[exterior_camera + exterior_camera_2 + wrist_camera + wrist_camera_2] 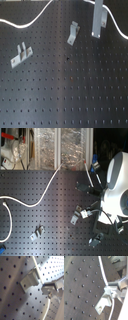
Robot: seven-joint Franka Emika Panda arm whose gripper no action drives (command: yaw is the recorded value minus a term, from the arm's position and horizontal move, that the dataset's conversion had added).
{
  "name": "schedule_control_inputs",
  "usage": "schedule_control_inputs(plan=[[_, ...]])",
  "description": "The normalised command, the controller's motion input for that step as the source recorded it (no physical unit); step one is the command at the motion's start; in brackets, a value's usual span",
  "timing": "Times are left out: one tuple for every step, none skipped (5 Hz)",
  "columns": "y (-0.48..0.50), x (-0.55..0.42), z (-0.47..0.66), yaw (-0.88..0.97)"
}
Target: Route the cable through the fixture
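The cable (30, 22) is a thin white cord that curves across the back of the black pegboard (65, 90); in the second exterior view the cable (47, 188) runs from the left edge up and over to the arm. Two bent metal fixtures are bolted to the board, one (74, 32) near the middle back and one (21, 55) on the first exterior view's left. My gripper (96, 33) hangs just right of the middle fixture. In the first wrist view the cable (37, 268) crosses that fixture (29, 279) and runs in between my fingers (53, 285), which look shut on it.
Beyond the board's far edge in the second exterior view stand clear plastic-wrapped boxes (60, 145) and cluttered gear (12, 148). The white arm (115, 183) fills the second exterior view's right. More cable (119, 27) trails off behind the gripper on the first exterior view's right.
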Motion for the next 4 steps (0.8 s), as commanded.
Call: schedule_control_inputs(plan=[[0.04, 0.016, 0.46, -0.07], [0.11, -0.08, 0.69, -0.07], [0.132, -0.159, 0.67, -0.03], [0.095, -0.251, 0.58, 0.0]])
